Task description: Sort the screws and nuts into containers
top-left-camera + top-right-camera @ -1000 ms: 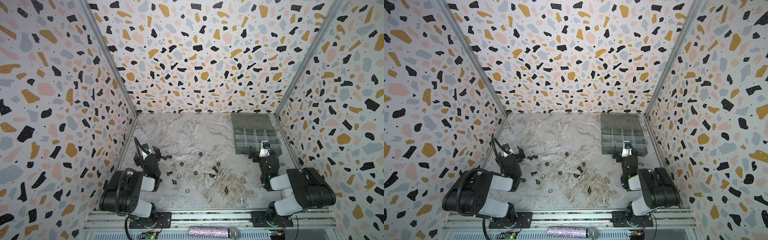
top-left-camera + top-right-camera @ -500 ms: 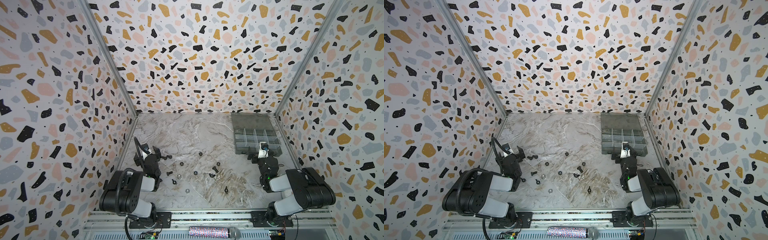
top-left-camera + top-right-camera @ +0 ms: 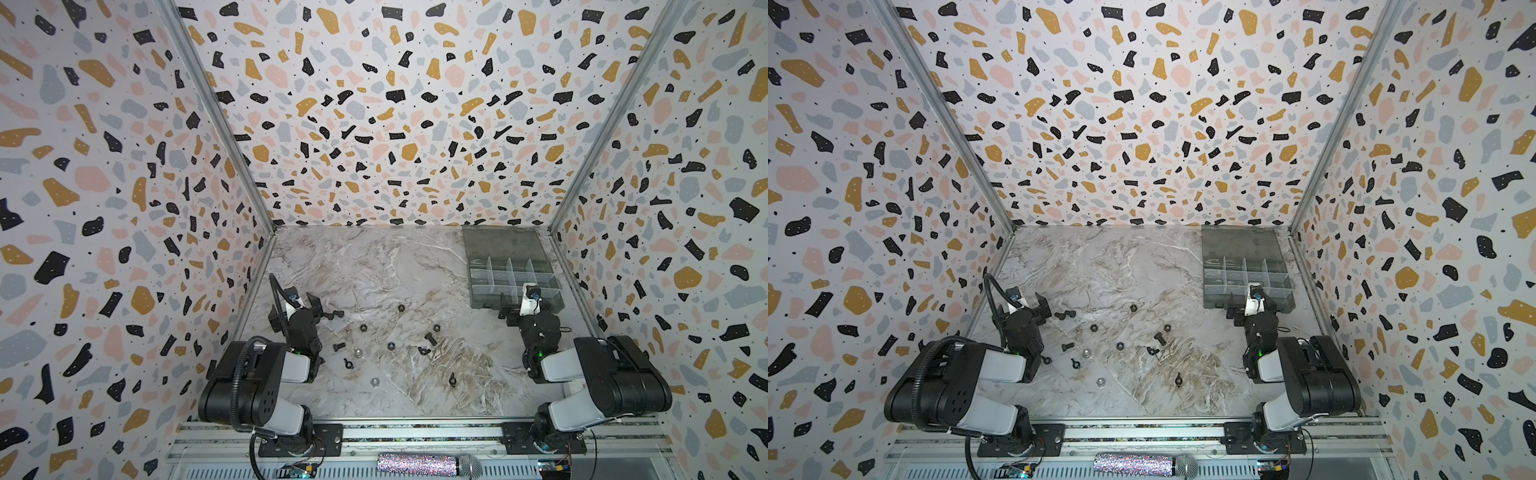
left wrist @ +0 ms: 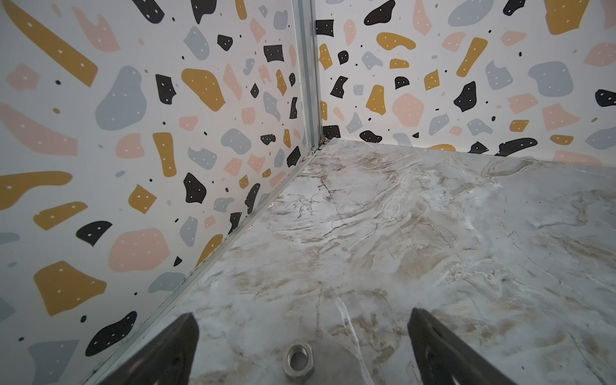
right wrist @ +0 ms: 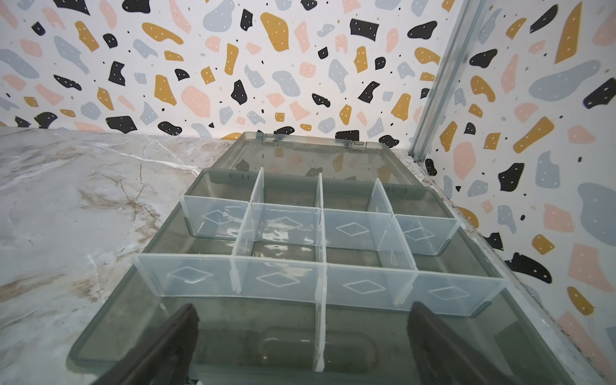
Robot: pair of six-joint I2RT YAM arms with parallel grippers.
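Black screws (image 3: 339, 345) (image 3: 1160, 337), black and silver nuts (image 3: 362, 327) (image 3: 1086, 353) and black wing nuts (image 3: 452, 378) lie scattered on the marble table in both top views. My left gripper (image 3: 296, 309) (image 4: 301, 315) is open near the left wall. A silver hex nut (image 4: 297, 360) lies on the table between its fingers, touching neither. The containers (image 3: 515, 282) (image 5: 300, 233) are empty compartments in a smoky-grey box at the back right. My right gripper (image 3: 525, 301) (image 5: 303, 306) hangs open over the box's near edge, holding nothing.
The box's flat lid (image 3: 505, 243) lies open behind the compartments, against the back wall. Two bolts lie just right of the left gripper. Patterned walls (image 3: 124, 249) close in the table on three sides. A metal rail (image 3: 415, 432) runs along the front edge.
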